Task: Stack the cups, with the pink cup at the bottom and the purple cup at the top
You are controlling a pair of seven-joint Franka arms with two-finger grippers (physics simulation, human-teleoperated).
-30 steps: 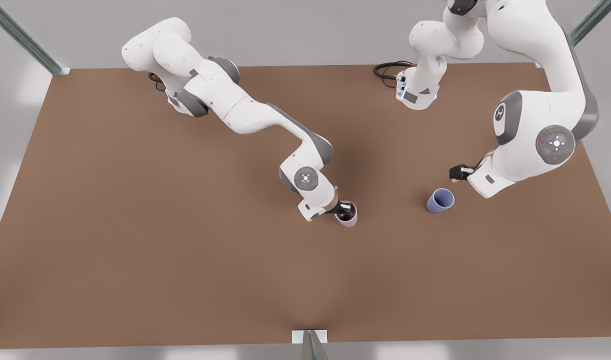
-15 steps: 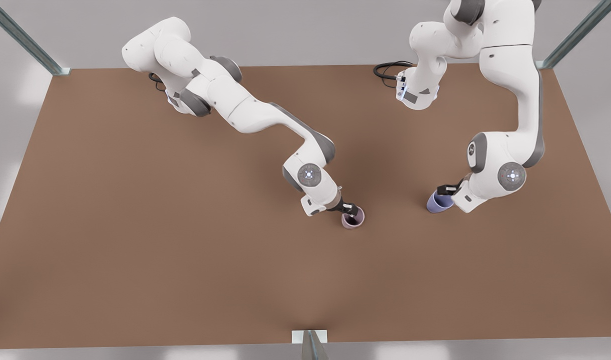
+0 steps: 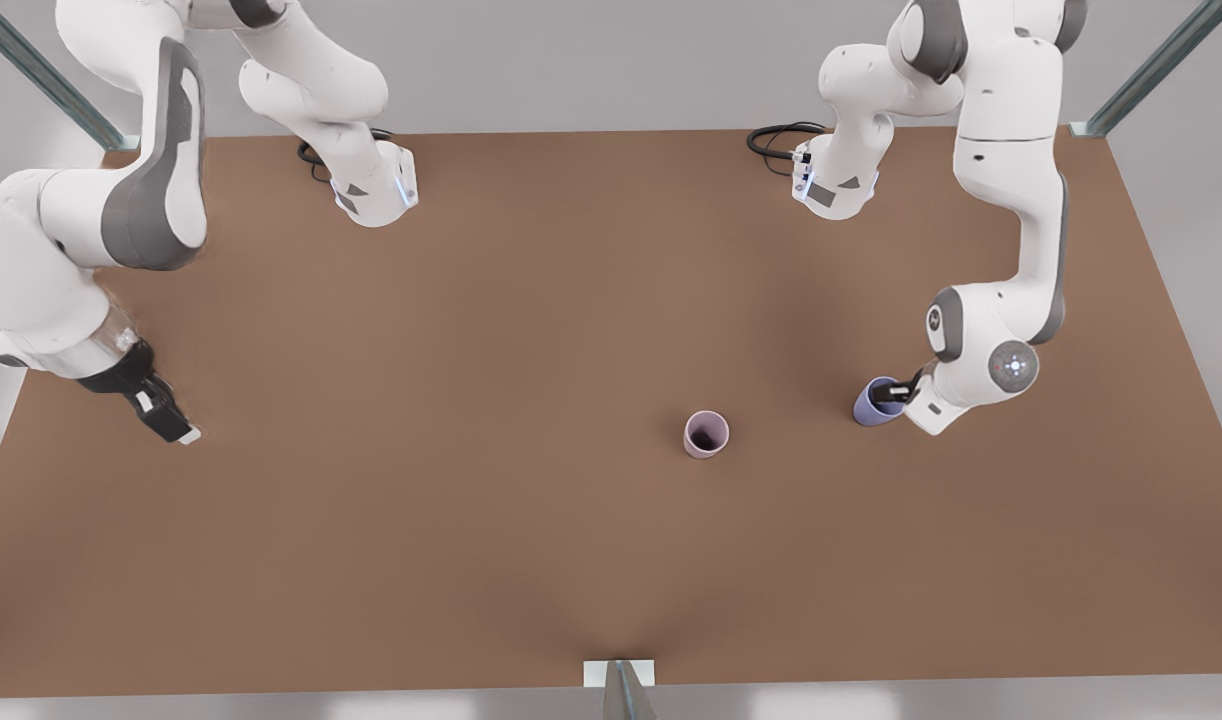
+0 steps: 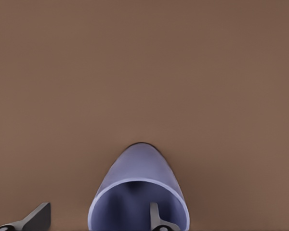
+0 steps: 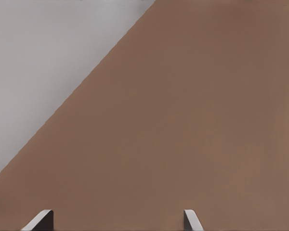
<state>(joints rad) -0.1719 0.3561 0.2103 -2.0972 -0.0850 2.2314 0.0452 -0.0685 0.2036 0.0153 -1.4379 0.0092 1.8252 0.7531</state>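
The pink cup (image 3: 706,434) stands upright and alone near the middle of the brown table (image 3: 471,330), dark inside showing. The purple cup (image 3: 874,405) sits toward the front view's right, its mouth turned to my left gripper (image 3: 896,392). In the left wrist view the purple cup (image 4: 137,187) is close up. My left gripper (image 4: 98,221) is open there, with one finger inside the rim and the other outside the wall. My right gripper (image 3: 166,420) hangs open and empty over the table's edge at the front view's far left, and its fingertips (image 5: 190,219) frame bare table.
Both arm bases (image 3: 371,190) (image 3: 836,185) stand at the table's far edge, with a black cable (image 3: 776,140) beside the one on the front view's right. Metal frame posts (image 3: 621,690) mark the table's corners and the middle of the near edge.
My right gripper has let go of the pink cup and swung far to the front view's left. My left gripper has come down onto the purple cup's rim.
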